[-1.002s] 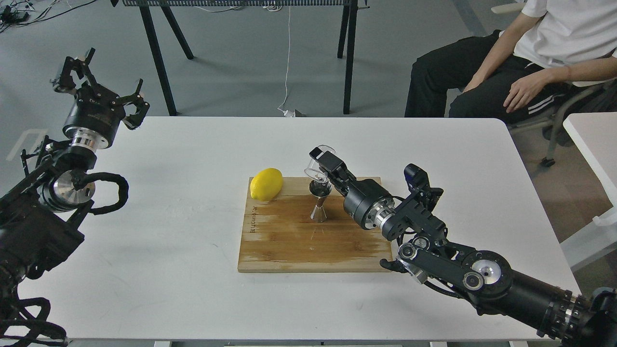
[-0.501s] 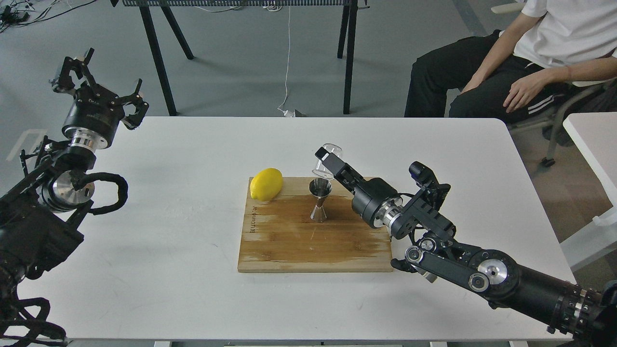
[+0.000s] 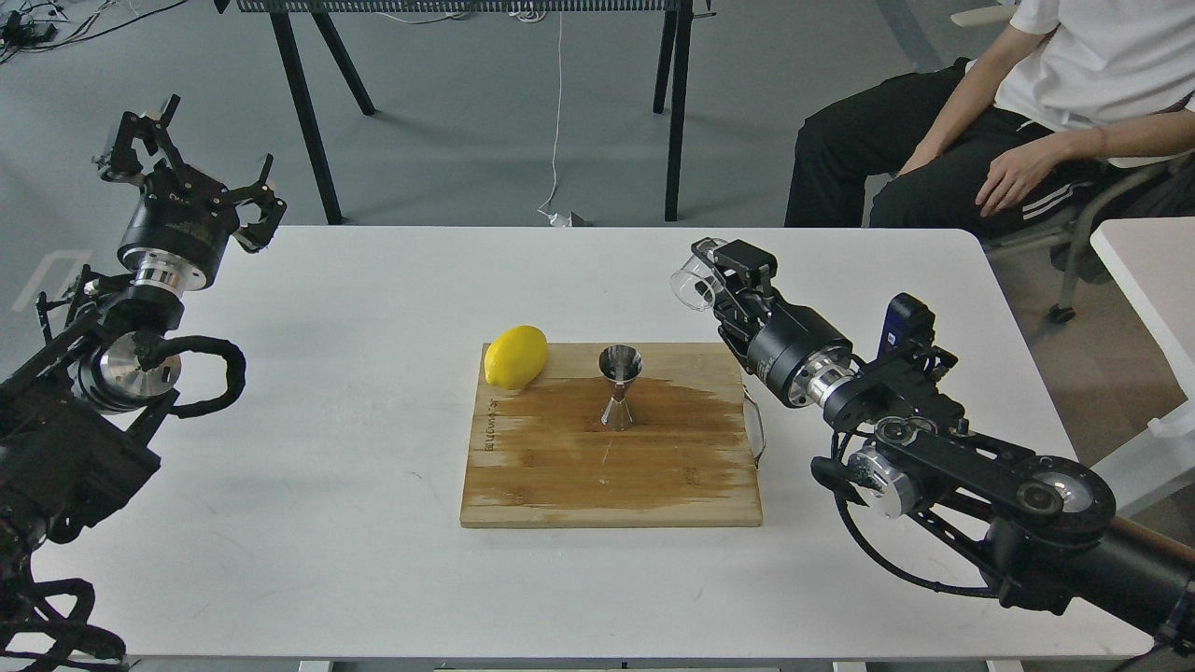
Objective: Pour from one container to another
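The steel hourglass jigger point(image 3: 620, 385) stands upright on the wooden cutting board point(image 3: 611, 467), right of the lemon point(image 3: 515, 357). My right gripper point(image 3: 724, 273) hovers above the table to the right of the board, shut on the small clear glass cup point(image 3: 695, 278). The cup is tilted with its mouth toward the left and sits well clear of the jigger. My left gripper point(image 3: 182, 154) is raised off the table's far left corner, fingers spread open and holding nothing.
A person point(image 3: 1018, 112) sits on a chair beyond the table's far right corner. Black table legs point(image 3: 303, 112) stand behind the white table point(image 3: 327, 523). A second white table point(image 3: 1153, 280) edge is at right.
My right gripper has carried the glass cup away from over the jigger, up and to the right, off the board. The left arm stayed still.
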Motion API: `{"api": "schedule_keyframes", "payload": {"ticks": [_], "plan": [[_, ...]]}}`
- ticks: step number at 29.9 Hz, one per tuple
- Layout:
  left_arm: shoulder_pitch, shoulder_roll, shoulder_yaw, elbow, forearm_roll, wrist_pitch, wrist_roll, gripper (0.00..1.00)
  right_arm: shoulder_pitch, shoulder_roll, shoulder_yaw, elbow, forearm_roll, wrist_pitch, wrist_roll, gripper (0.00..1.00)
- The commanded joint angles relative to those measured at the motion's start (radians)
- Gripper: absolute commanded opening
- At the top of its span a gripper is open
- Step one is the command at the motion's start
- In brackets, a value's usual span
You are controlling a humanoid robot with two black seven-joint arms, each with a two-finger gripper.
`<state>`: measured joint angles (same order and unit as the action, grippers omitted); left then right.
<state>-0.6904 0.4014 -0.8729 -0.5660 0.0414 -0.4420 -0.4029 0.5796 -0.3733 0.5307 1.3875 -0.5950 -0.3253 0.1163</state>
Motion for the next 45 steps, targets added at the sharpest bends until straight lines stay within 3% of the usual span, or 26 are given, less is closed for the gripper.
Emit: {"api": "schedule_keyframes", "payload": {"ticks": [1,9,16,20,22,35,37,45], "plan": [[0.002,-0.007,0.002,0.000,0.002,0.000,-0.001,1.00,-0.047,-0.045,0.070,0.001,0.199,0.058,-0.012,0.35],[0.002,-0.010,-0.002,0.000,0.000,0.003,-0.001,1.00,-0.213,-0.099,0.225,-0.126,0.625,0.287,-0.044,0.35],[0.002,-0.010,-0.001,0.000,0.000,0.003,0.001,1.00,-0.280,-0.084,0.338,-0.375,0.972,0.494,-0.187,0.36],[0.002,-0.012,0.002,0.000,0.000,0.005,0.001,1.00,-0.280,-0.036,0.382,-0.513,1.083,0.554,-0.277,0.37],[0.002,-0.013,0.003,0.000,0.000,0.005,0.001,1.00,-0.280,-0.001,0.413,-0.554,1.094,0.566,-0.300,0.37],[0.002,-0.013,0.005,0.000,0.000,0.006,-0.001,1.00,-0.297,0.111,0.538,-0.613,1.129,0.557,-0.314,0.38],[0.002,-0.010,0.005,0.000,0.002,0.006,-0.001,1.00,-0.296,0.113,0.555,-0.634,1.129,0.552,-0.314,0.45],[0.002,-0.013,0.003,0.000,0.000,0.008,-0.001,1.00,-0.296,0.111,0.565,-0.670,1.129,0.552,-0.314,0.51]]}}
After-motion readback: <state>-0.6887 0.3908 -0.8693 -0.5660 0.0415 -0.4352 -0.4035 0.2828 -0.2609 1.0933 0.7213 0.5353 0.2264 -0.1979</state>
